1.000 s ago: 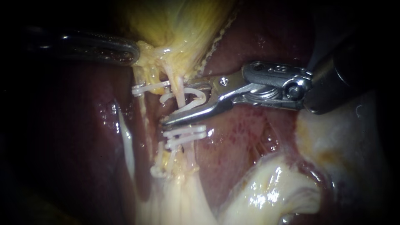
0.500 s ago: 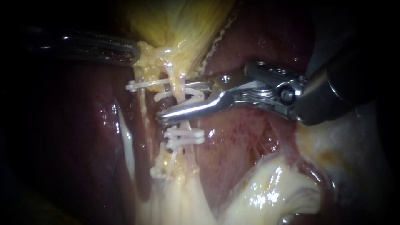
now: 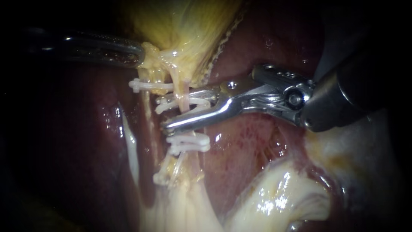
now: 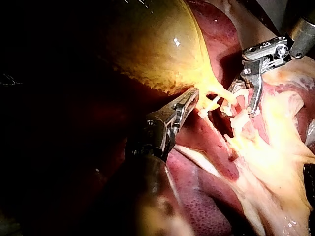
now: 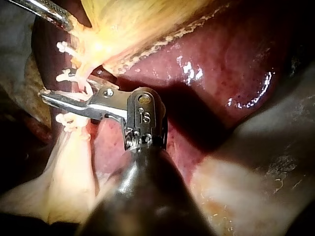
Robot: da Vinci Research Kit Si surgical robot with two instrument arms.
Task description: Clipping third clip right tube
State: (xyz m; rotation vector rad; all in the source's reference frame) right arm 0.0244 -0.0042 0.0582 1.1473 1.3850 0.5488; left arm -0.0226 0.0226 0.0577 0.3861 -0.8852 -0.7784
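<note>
- Here my right instrument's (image 3: 174, 112) jaws squeeze a white clip (image 3: 195, 102) around the right tube (image 3: 180, 86).
- Close by, other clips (image 3: 189, 142) crowd the tube, nearer and farther along it.
- Left, my left instrument's (image 3: 139, 53) jaws pinch the gallbladder (image 3: 184, 25).

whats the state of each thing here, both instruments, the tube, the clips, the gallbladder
left instrument, jaws shut on the gallbladder
gallbladder, gripped at its narrow end, pulled taut
right instrument, jaws partly open, closing on the loaded clip
loaded clip, bent round the tube, latch not visible
tube, intact, stretched between the jaws
lower clips, closed across the tube
upper clip, closed
</note>
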